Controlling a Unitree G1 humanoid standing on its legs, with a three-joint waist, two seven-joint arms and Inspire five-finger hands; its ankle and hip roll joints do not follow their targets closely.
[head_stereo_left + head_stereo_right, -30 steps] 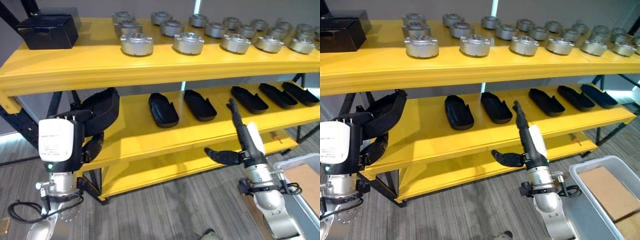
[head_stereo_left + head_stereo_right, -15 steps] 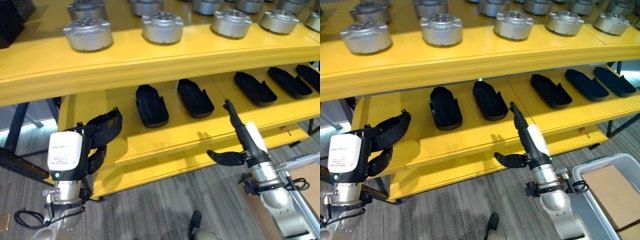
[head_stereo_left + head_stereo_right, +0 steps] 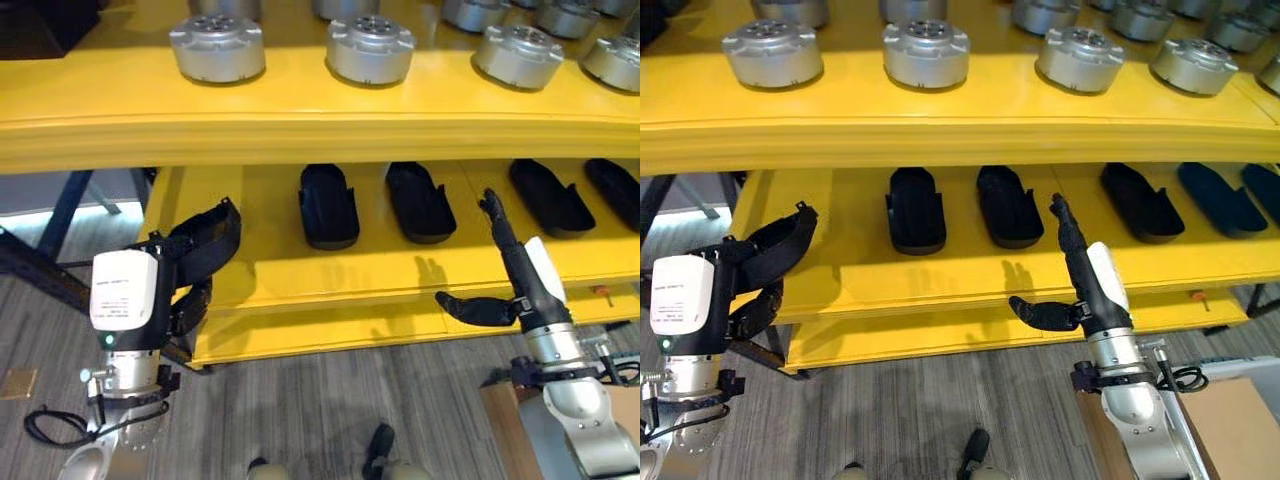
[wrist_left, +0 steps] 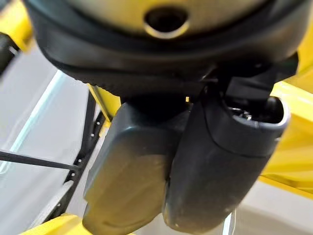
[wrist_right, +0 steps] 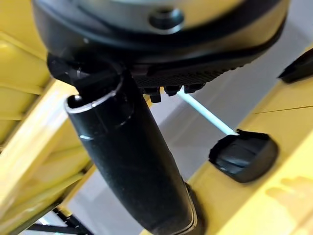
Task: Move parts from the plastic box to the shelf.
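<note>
My left hand (image 3: 128,300), with a white cover, is shut on a black elongated part (image 3: 205,235) and holds it up by the left end of the yellow middle shelf (image 3: 260,270). In the left wrist view the dark part (image 4: 132,171) lies against the hand. Several black parts of the same kind lie on that shelf, the nearest two at its middle (image 3: 328,205) (image 3: 420,200). In front of the shelf my right hand (image 3: 515,265) is open and holds nothing, its fingers straight up and its thumb (image 5: 127,161) out to the side.
The top shelf (image 3: 300,125) carries rows of silver round parts (image 3: 217,47). More black parts (image 3: 1140,200) lie at the right of the middle shelf. A brown cardboard sheet (image 3: 1235,425) shows at the lower right. Grey floor lies below the shelf.
The whole picture has shifted, so the camera has moved nearer and lower on the shelf. Both hands keep their pose, the left one still holding the black part.
</note>
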